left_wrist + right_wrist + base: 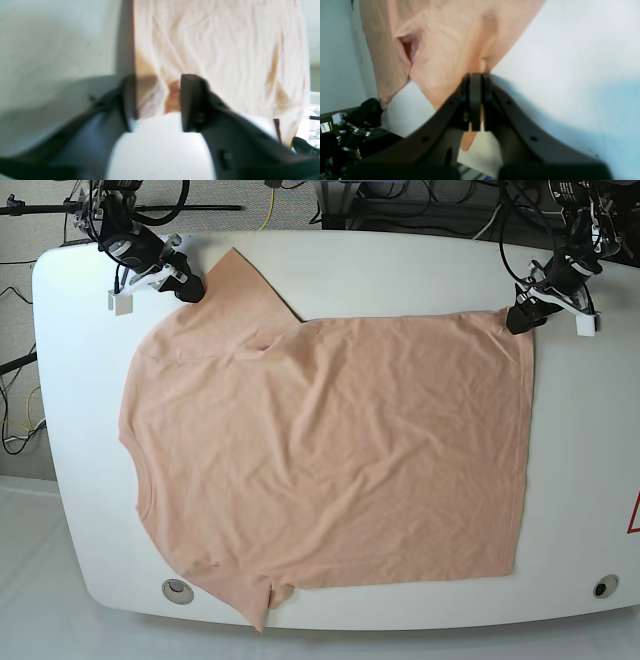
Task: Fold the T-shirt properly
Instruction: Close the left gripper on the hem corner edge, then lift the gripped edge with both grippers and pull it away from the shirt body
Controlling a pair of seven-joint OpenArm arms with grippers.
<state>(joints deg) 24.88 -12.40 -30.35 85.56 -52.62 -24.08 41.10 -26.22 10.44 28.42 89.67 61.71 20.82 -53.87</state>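
T-shirt (330, 450): base view shows whole.

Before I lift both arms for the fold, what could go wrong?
The left gripper sits around the T-shirt corner with its jaws still apart, so that corner may slip free. The right gripper pinches only the shoulder edge, which could pull out. An uneven lift might drag the hem off the table edge.
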